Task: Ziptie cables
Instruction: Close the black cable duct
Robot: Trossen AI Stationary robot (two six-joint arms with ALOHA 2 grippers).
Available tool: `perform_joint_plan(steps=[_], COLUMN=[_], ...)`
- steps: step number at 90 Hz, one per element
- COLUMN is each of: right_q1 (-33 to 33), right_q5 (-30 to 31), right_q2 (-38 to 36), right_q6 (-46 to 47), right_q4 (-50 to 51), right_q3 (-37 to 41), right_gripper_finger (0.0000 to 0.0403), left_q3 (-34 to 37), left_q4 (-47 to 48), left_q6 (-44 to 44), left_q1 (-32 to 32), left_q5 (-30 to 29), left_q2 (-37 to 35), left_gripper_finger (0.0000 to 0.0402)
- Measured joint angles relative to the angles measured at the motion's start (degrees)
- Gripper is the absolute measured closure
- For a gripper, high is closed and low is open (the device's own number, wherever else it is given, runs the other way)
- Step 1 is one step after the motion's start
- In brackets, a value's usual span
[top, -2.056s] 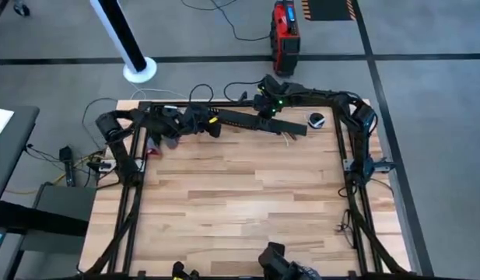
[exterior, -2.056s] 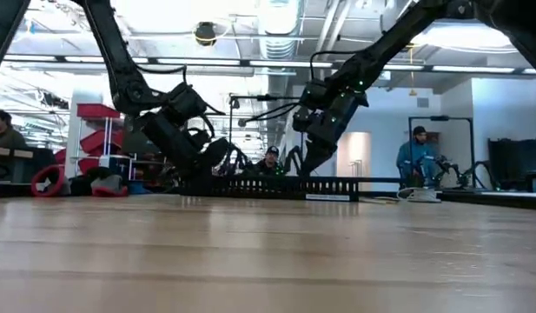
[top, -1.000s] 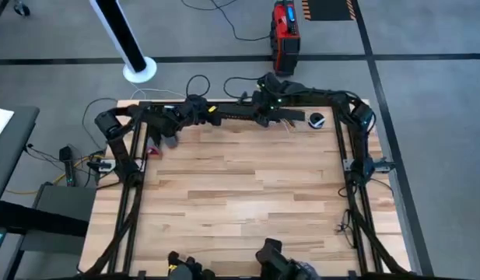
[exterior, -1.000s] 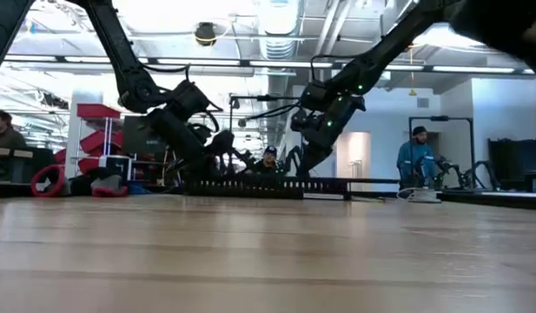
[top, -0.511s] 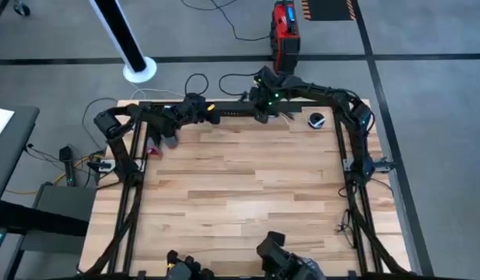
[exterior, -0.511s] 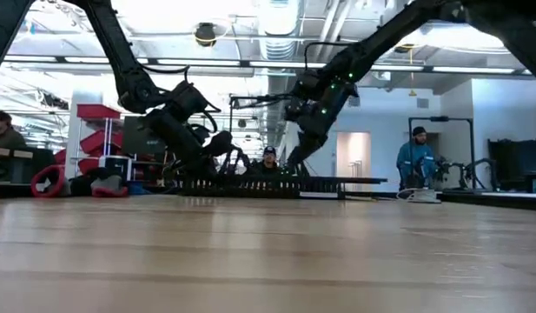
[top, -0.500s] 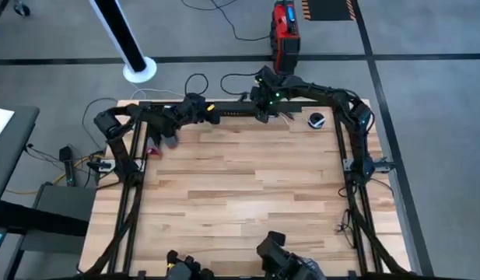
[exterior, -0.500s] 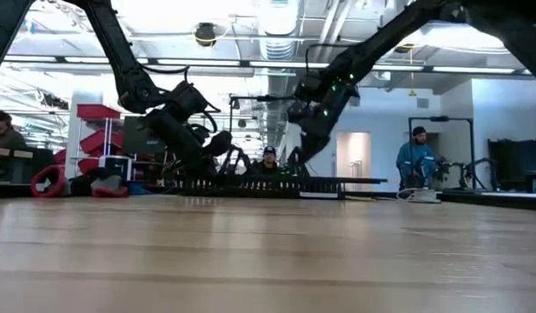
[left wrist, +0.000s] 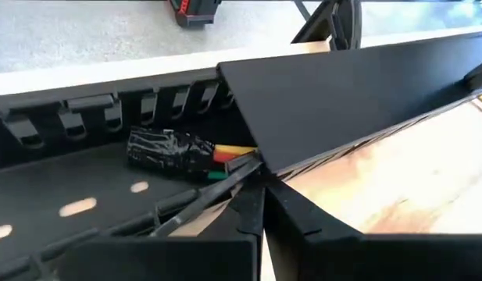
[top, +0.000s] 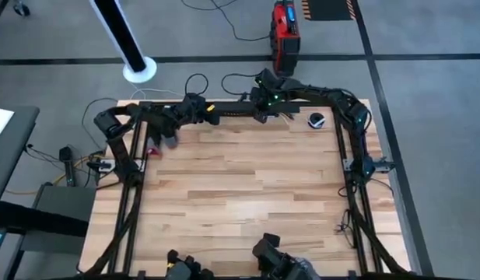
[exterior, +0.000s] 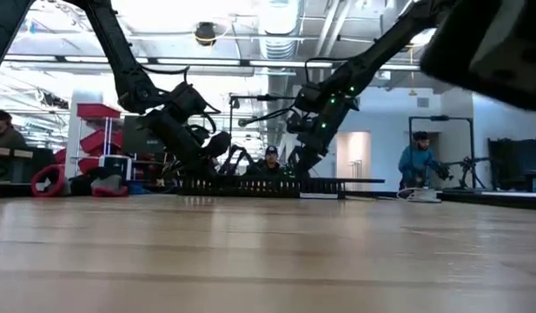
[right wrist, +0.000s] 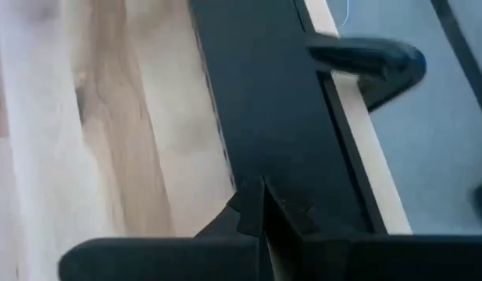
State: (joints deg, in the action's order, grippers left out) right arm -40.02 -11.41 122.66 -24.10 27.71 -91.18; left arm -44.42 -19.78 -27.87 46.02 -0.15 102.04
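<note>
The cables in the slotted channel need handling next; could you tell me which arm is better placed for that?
Probably the left. The left gripper sits at the channel end where the cables lie, their taped tip showing in its wrist view. The right gripper is farther along, pinching the flat black strip.

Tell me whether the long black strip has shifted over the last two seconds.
Yes. In the high view the black strip has swung from slanting across the wood to lying along the table's far edge, held between both grippers.
</note>
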Motion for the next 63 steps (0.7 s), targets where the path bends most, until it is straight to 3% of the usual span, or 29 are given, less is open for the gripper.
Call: perform_joint_plan(steps=[24, 45, 52, 63], right_q1=[0.44, 0.21, 0.25, 0.49], right_q5=[-2.04, -3.37, -3.51, -4.92], right_q2=[1.26, 1.34, 1.22, 1.12], right_q6=[-0.24, -0.37, -0.57, -2.28], right_q4=[1.81, 4.2, 6.1, 11.51], right_q3=[-3.47, -3.58, -3.62, -3.66], right_gripper_finger=[0.0403, 0.0403, 0.0403, 0.0403], left_q3=[0.07, -0.11, -0.33, -0.12], left_q4=[-1.41, 3.29, 8.81, 24.66], left_q6=[2.33, 6.95, 7.52, 9.54], left_q1=[-1.07, -3.96, -4.27, -3.97], left_q5=[6.36, 10.38, 7.71, -2.08], left_q2=[-1.69, -12.06, -16.9, -21.95], left_gripper_finger=[0.0401, 0.0402, 0.0401, 0.0401])
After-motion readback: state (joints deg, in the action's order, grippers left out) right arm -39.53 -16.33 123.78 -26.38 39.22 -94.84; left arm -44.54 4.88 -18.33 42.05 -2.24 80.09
